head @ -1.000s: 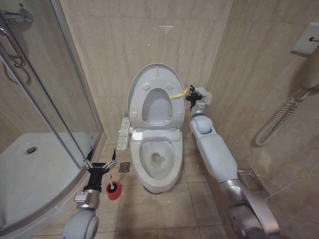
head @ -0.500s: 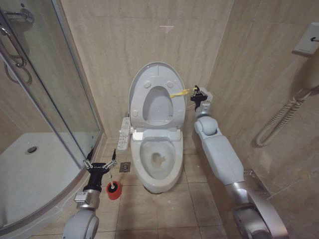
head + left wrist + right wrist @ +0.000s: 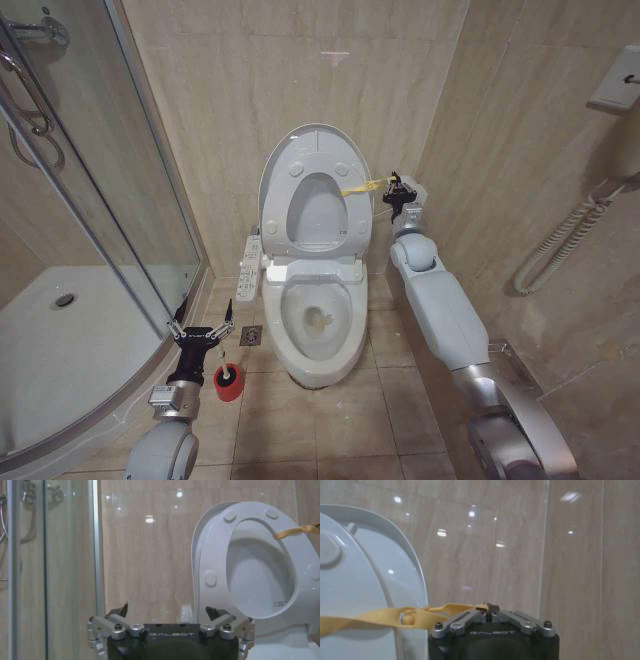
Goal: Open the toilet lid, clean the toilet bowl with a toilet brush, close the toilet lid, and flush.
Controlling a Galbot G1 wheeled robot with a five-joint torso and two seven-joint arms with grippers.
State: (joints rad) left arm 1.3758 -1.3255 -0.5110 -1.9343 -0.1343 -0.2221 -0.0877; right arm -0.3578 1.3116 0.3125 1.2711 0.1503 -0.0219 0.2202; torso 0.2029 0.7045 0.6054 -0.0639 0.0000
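1. Head view: right gripper [image 3: 399,189] raised beside the upright toilet lid [image 3: 308,152], clenched on the yellow strap [image 3: 362,186] that runs from its fingertips across to the lid's edge. Lid and seat ring [image 3: 348,215] both tipped back against the tiled wall; toilet bowl [image 3: 318,345] open below and in front of that gripper, stained at the bottom. Left gripper [image 3: 201,330] low by the glass shower door [image 3: 120,235], fingers spread wide and holding nothing, with the toilet brush [image 3: 228,380] in its red base on the floor just beneath and beside it.
2. Left wrist view: fingers splayed apart, empty; raised lid [image 3: 212,517] and seat ring [image 3: 220,560] ahead and off to one side, strap [image 3: 295,530] looped at the far edge.
3. Right wrist view: fingers pinched shut on the strap's end [image 3: 455,609], lid rim [image 3: 402,551] close alongside.
4. Progress, as a judgement: opening looks done. Left to do: releasing the strap, picking up the brush, scrubbing, closing, flushing.
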